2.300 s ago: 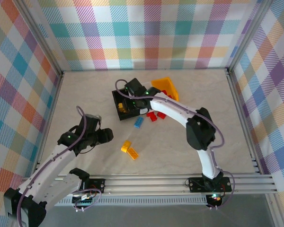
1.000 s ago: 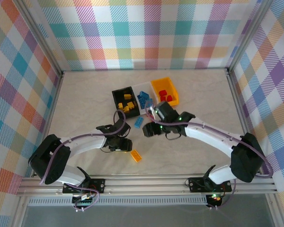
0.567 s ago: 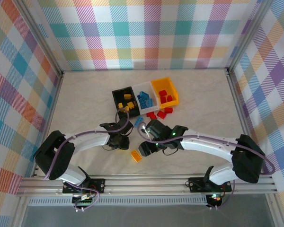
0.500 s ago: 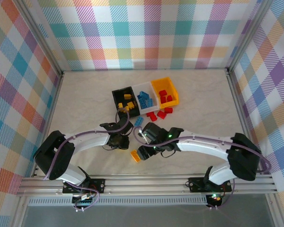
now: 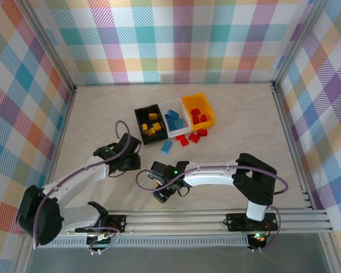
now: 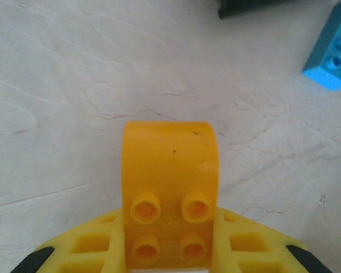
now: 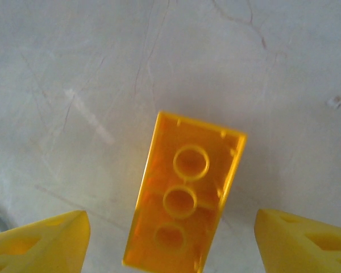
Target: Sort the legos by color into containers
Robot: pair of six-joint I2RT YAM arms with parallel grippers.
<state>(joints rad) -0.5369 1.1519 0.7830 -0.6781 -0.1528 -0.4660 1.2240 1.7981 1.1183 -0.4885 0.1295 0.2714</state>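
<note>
The left claw (image 6: pixel 170 242) is shut tight on a yellow brick (image 6: pixel 170 165), studs up, pinched between its yellow fingers (image 6: pixel 91 247), with a blue brick (image 6: pixel 332 57) lying apart on the table (image 6: pixel 74 85) to the far right. The right claw (image 7: pixel 171 227) stands wide open and grips nothing. A second yellow brick (image 7: pixel 184 193) lies hollow side up between its fingertips, touching neither. Both claws are on the near side of the three bins (image 5: pixel 171 108), and red bricks (image 5: pixel 193 137) lie just beside the bins.
</note>
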